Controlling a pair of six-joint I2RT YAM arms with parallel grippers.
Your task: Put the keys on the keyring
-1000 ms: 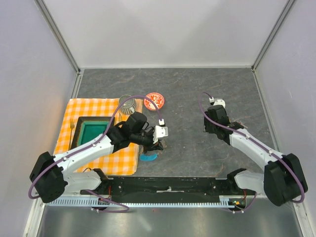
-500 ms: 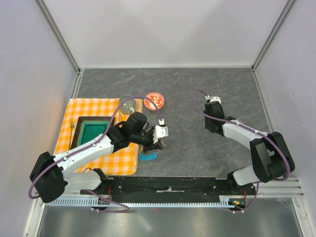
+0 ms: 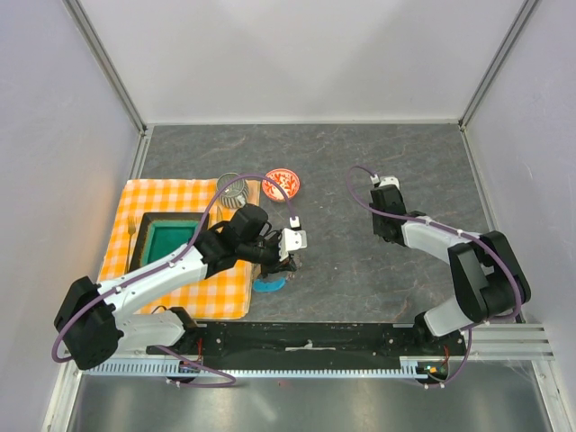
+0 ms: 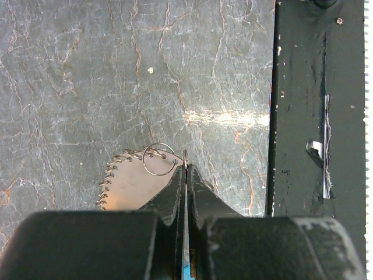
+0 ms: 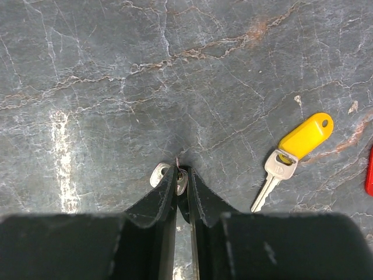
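The keyring [image 4: 111,178] is being held above the tabletop [image 3: 360,162] just left of centre, its grey fringe fanning toward 9 o'clock in the left wrist view. Its blue tag [image 3: 270,286] is showing at 6 o'clock of the left pincer [image 4: 185,170]. That pincer is pressing its fingers together on a thin edge of the keyring, with a blue strip showing between them.

The left arm [image 3: 162,274] is reaching from its base toward 2 o'clock, wrist bent down over the ring. The right arm [image 3: 441,243] is lying low and reaching toward 10 o'clock, wrist tipped down.

The right pincer [image 5: 182,170] is holding its fingers a narrow slit apart over a silver key [image 5: 158,174]. Whether that key is pinched cannot be told. A yellow key [image 5: 291,154] is lying near, at 3 o'clock of that pincer.

A red bowl [image 3: 266,189] and a ribbed metal cup [image 3: 234,191] are standing at 12 o'clock of the keyring, the cup on a checked cloth [image 3: 162,193].
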